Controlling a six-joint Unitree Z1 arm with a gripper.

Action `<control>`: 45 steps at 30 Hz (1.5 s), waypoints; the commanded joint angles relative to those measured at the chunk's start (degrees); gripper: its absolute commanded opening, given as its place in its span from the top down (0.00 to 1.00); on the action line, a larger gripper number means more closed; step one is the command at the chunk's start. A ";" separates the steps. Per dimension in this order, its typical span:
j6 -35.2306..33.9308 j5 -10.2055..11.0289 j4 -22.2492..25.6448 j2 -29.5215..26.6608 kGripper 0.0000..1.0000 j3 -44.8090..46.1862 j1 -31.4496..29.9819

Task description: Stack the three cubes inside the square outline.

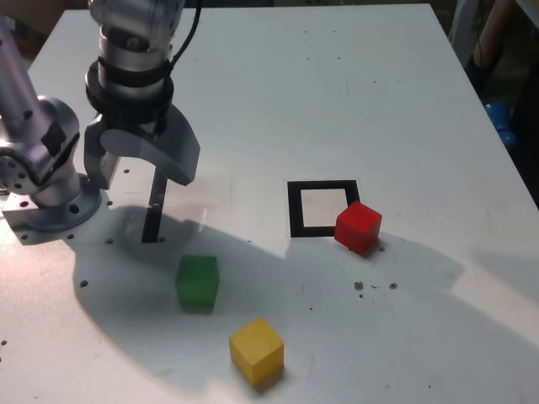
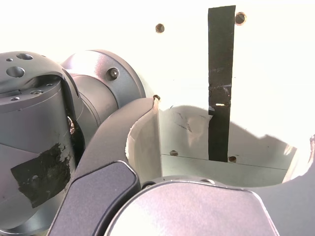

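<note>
In the exterior view the red cube (image 1: 359, 226) rests on the white table just outside the near right corner of the black square outline (image 1: 295, 210), touching or covering that corner. Nothing stands inside the outline. The green cube (image 1: 197, 281) sits nearer the front, left of the outline, and the yellow cube (image 1: 257, 349) lies turned at an angle close to the front edge. My gripper (image 1: 139, 177) hangs open and empty above the table at the exterior view's left, well away from all three cubes. The wrist view shows the open gripper (image 2: 229, 123) and no cube.
A straight black tape strip (image 1: 154, 210) (image 2: 220, 88) lies under the gripper. The arm's base (image 1: 50, 206) is bolted at the exterior view's left edge. Something blue (image 1: 503, 124) sits off the table's right side. Small screw holes (image 2: 160, 28) dot the tabletop.
</note>
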 commanded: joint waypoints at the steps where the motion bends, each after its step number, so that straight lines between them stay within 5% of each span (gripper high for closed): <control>1: 0.05 0.08 0.01 -0.31 0.01 0.02 -0.11; 19: 10.93 1.13 0.63 5.08 0.01 -8.05 -0.11; 27: 17.49 2.95 2.26 8.48 0.01 -15.39 -0.11; 45: 30.41 3.55 6.39 19.66 0.02 -33.21 -0.39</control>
